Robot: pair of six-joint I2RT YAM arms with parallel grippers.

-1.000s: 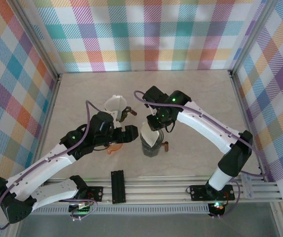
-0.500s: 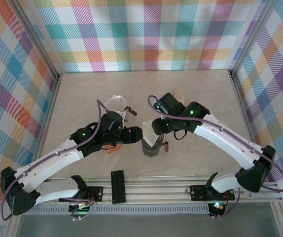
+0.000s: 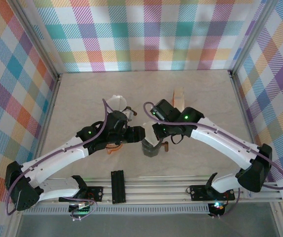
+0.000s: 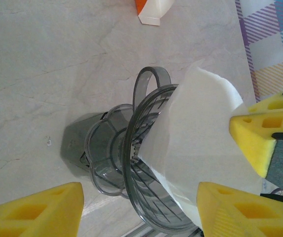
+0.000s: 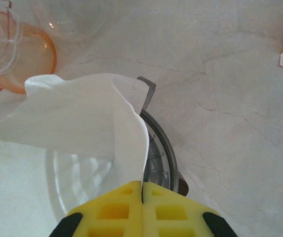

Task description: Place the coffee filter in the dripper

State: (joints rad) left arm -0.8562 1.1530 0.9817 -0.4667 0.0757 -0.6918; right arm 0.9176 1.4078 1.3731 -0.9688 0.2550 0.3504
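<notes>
Coffee filter [image 3: 151, 142] upright in the dripper [image 3: 154, 151], its edge pinched by the right gripper [image 3: 158, 137].
Top view: a pale, marble-veined table [image 3: 82, 94] is walled by bright plaid panels [image 3: 146, 34]. An orange box [image 3: 179, 98] lies well behind the grey dripper. The left gripper [image 3: 141, 135] reaches the dripper from its left, the right one from behind and to its right. Left wrist view: the jaws stand well apart with the dripper between them, gripping nothing. Whether either pad touches it I cannot tell. The white filter rises out of the dripper's mouth. Right wrist view: the yellow pads are pressed together on the filter's top edge, above the dripper's rim. An orange glass cup [image 5: 28, 54] sits near the dripper.
</notes>
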